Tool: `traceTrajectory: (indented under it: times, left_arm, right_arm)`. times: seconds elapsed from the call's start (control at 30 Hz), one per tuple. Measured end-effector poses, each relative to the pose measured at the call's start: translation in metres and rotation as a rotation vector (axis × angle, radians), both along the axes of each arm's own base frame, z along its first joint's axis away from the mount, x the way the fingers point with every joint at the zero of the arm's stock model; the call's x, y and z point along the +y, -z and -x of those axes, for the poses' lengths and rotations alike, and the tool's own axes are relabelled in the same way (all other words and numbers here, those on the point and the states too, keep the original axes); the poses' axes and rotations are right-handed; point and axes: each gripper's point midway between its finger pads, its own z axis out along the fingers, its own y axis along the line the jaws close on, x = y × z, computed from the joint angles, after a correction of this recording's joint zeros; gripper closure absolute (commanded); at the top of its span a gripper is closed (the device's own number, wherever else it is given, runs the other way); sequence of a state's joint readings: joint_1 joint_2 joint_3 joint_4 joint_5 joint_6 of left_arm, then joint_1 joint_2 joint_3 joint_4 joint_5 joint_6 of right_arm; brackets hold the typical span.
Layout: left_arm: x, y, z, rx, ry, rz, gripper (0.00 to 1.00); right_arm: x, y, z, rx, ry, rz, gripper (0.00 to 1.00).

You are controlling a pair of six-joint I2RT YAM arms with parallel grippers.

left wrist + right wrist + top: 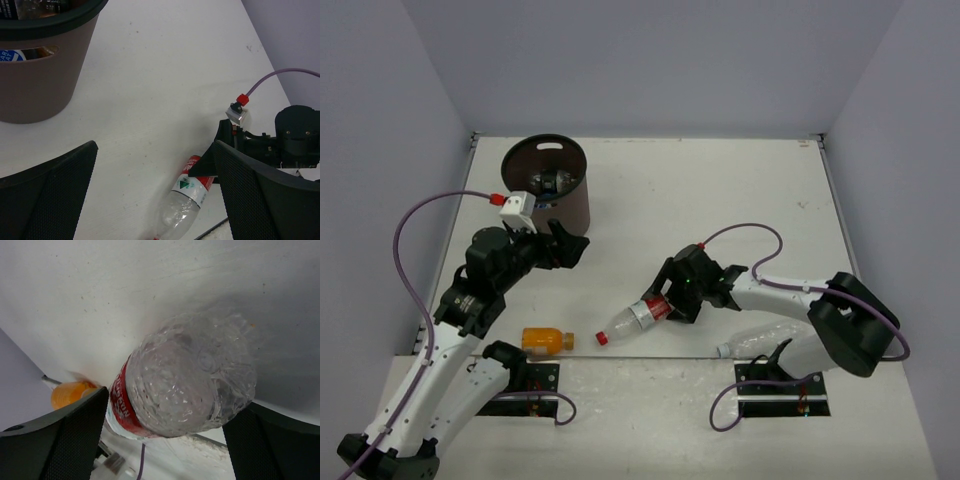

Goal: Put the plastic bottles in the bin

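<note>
My right gripper (663, 303) has one jaw on each side of the red-label bottle (635, 318). The bottle lies flat on the table (720, 190) toward six o'clock, with its cap pointing to eight. I cannot tell if the jaws squeeze it. It looks empty, so I think it is very light, thin and crinkly. It may squash or pop out. I would hold the fat middle by the label, gently. The bin (572, 205) stands at ten o'clock. My left gripper (565, 245) is wide apart, holding nothing.
</note>
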State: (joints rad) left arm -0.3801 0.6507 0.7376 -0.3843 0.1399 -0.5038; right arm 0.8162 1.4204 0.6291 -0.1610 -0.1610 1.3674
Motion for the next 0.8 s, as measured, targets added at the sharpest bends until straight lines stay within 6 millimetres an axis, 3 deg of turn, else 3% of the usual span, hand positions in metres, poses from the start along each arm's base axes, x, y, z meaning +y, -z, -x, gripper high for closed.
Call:
traceTrajectory:
  times: [0.1,0.2,0.27,0.33,0.43,0.6,0.8]
  left_arm:
    - [0.002,0.001,0.0,0.002,-0.009,-0.003,0.0]
    - [0.003,0.001,0.0,0.003,-0.014,-0.005,0.0]
    - [0.003,0.003,0.001,0.01,-0.015,-0.009,0.0]
    - [0.004,0.005,0.002,0.021,-0.017,-0.014,0.0]
    - [0.004,0.007,0.004,0.031,-0.012,-0.016,0.0]
    - [-0.008,0.005,0.011,0.032,0.062,0.011,0.0]
    - [-0.037,-0.005,0.022,0.003,0.236,0.095,0.0]
  right_arm:
    - [0.001,0.007,-0.003,0.012,0.015,0.02,0.21]
    - [0.004,0.008,-0.007,0.012,0.03,0.017,0.39]
    - [0.006,0.008,-0.009,0.007,0.036,0.013,0.45]
    - [0.005,0.008,-0.01,-0.004,0.038,0.018,0.62]
    - [0.003,0.005,-0.014,-0.032,0.044,0.029,0.69]
    - [-0.001,-0.026,-0.026,-0.169,0.036,0.007,0.79]
    - [-0.011,-0.099,-0.041,-0.455,0.015,-0.071,0.79]
